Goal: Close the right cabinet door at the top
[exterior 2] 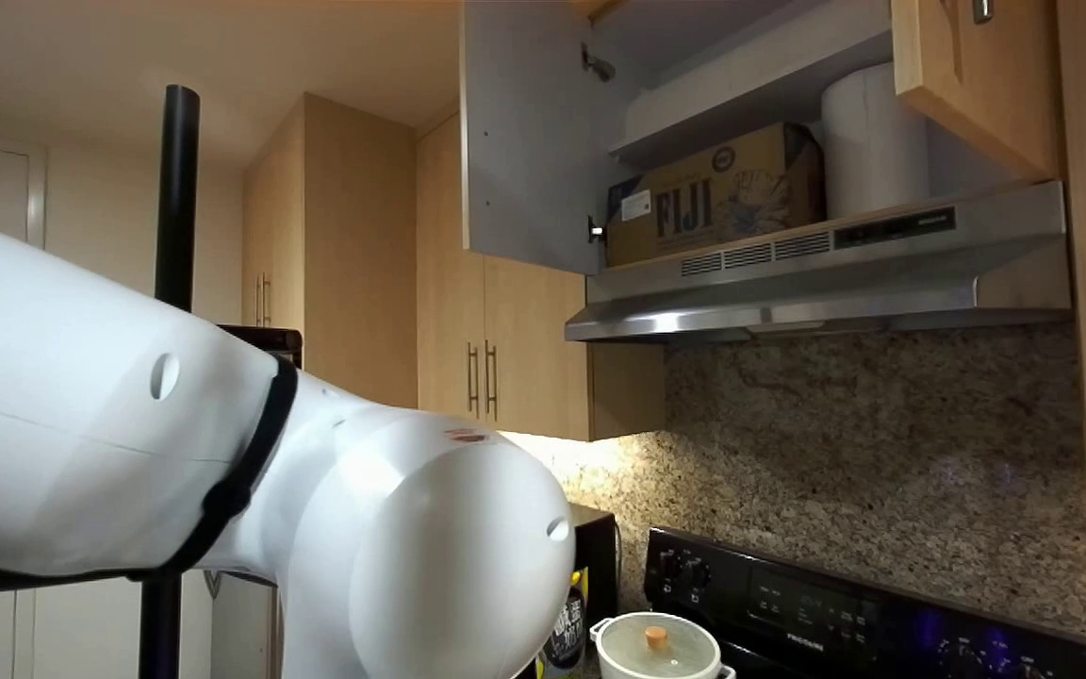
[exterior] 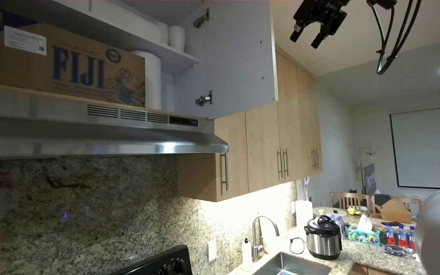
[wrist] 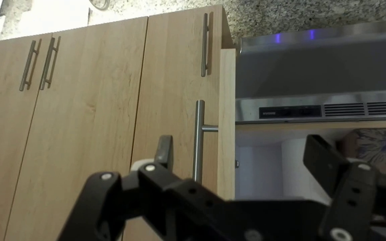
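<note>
In an exterior view, the right cabinet door [exterior: 239, 57] stands open at the top; its pale grey inner face carries two metal hinges [exterior: 204, 98]. Next to it, a FIJI carton [exterior: 71, 65] and a white roll [exterior: 152, 84] stand above the steel range hood [exterior: 101, 139]. The gripper [exterior: 306, 38] hangs to the right of the door, its two fingers [exterior: 320, 37] well separated and holding nothing; through their gap the ceiling [exterior: 351, 46] is seen.

In an exterior view, the same door [exterior 2: 1014, 85] shows its light-wood outer face at the upper right, and the left cabinet door [exterior 2: 529, 141] is open too. The white robot arm [exterior 2: 430, 547] occupies the lower left.

In the wrist view, upside down, the door is seen by its narrow edge [wrist: 227, 124], with the slim silver bar handle [wrist: 198, 140] on its side. This edge appears between the spread fingers.
</note>
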Controlling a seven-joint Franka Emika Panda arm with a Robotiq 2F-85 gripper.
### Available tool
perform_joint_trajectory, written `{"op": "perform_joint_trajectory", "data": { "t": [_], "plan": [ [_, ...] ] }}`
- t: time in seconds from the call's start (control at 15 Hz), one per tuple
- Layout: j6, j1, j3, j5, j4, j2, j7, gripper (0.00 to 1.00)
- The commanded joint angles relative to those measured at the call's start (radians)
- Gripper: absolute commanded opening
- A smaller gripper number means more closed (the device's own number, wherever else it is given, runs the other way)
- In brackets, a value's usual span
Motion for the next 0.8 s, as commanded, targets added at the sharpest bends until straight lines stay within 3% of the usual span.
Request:
{"op": "perform_joint_trajectory", "data": {
  "t": [0.0, 0.33, 0.73],
  "plan": [
    [-0.001, 0.047, -0.067, 0.061, 0.065, 0.087, -0.122, 1.0],
    [-0.036, 0.119, -0.136, 0.13, 0.184, 0.207, -0.275, 1.0],
    [-0.073, 0.166, -0.162, 0.19, 0.299, 0.304, -0.391, 1.0]
  ]
}}
